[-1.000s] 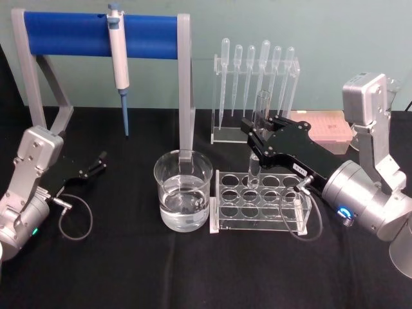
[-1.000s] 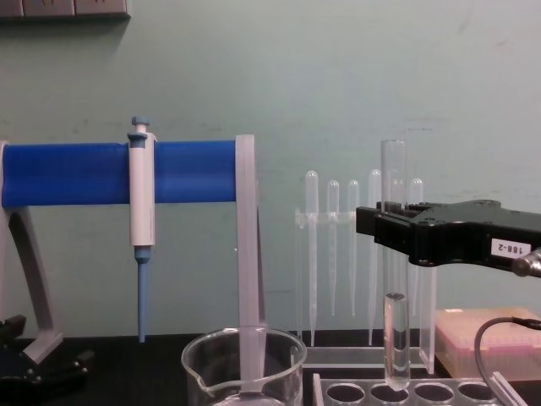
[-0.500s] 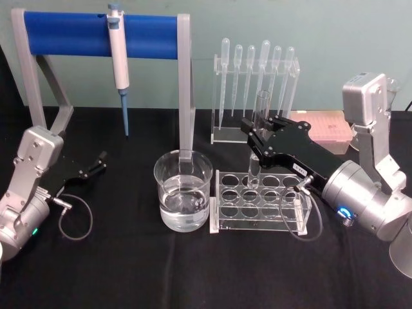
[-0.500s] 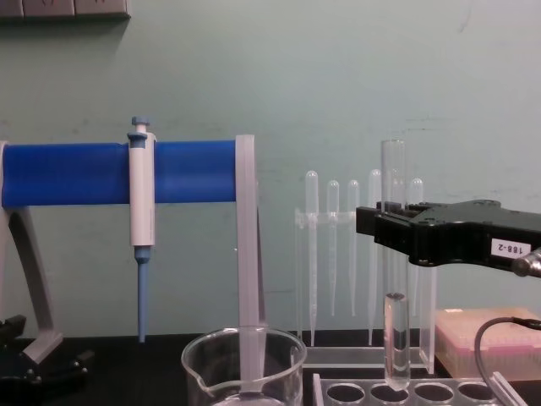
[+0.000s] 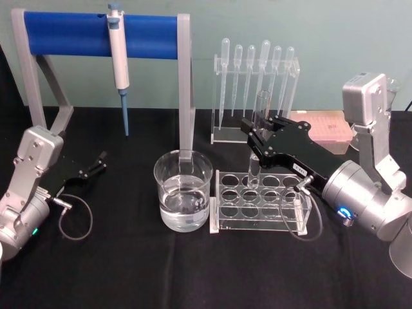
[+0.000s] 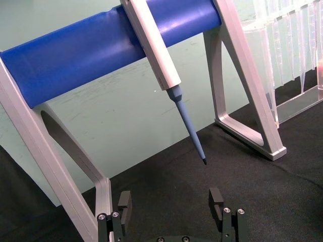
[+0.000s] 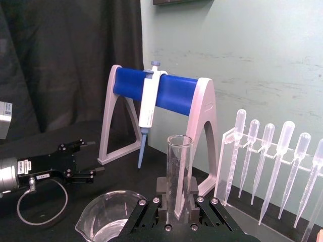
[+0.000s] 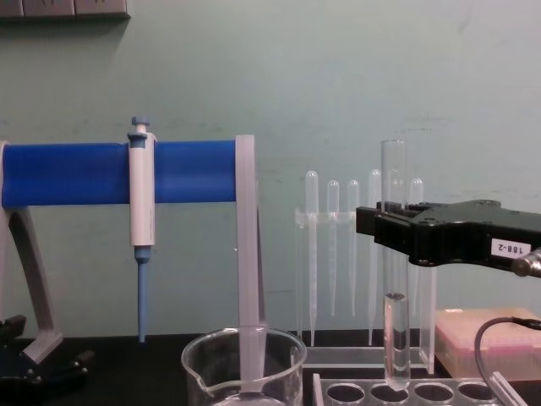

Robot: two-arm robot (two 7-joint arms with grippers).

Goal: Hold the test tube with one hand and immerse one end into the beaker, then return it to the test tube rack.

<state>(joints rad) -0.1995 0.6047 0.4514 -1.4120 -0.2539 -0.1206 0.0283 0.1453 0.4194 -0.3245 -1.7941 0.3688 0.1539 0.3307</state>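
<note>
My right gripper (image 5: 255, 140) is shut on the clear test tube (image 5: 259, 122), holding it upright over a back hole of the clear rack (image 5: 261, 207). From the chest the test tube (image 8: 394, 178) has its round end level with the rack top (image 8: 423, 393), and the black right gripper (image 8: 390, 230) clamps its middle. The right wrist view has the test tube (image 7: 179, 166) rising between the fingers (image 7: 162, 189). The beaker (image 5: 183, 190), part full of clear liquid, stands just left of the rack. My left gripper (image 5: 96, 163) rests open at the far left, nothing between its fingers (image 6: 124, 201).
A grey stand with a blue bar (image 5: 96, 31) carries a hanging pipettor (image 5: 118, 61) behind the beaker; one leg (image 5: 185, 96) stands close behind it. A clear holder of plastic pipettes (image 5: 254, 84) and a pink tip box (image 5: 325, 129) sit behind the rack.
</note>
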